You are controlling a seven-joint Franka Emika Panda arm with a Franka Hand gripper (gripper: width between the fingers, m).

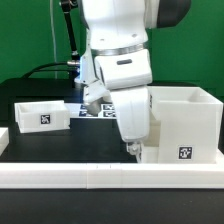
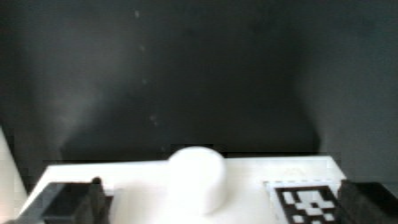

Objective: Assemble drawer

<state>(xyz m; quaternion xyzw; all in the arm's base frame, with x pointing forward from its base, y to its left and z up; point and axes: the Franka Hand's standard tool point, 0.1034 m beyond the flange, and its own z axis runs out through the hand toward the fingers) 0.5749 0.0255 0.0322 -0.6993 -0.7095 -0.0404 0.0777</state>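
In the exterior view the tall hollow box shell (image 1: 185, 125) of the drawer stands at the right, and one shallow tray (image 1: 42, 113) lies at the left. My gripper (image 1: 133, 150) hangs low just left of the shell. In the wrist view a second white tray (image 2: 134, 180) with a rounded knob (image 2: 196, 172) and a square tag (image 2: 317, 205) sits in the shell, its front at my gripper (image 2: 222, 208). The dark fingers (image 2: 71, 205) stand wide apart either side of the knob. The gripper looks open. The arm hides part of this tray's front in the exterior view.
A long low white rail (image 1: 100, 176) runs along the table's front. The marker board (image 1: 97, 110) lies behind the arm. The black table (image 2: 178, 80) spreads beyond the tray. A cable (image 1: 50, 68) hangs at the back left.
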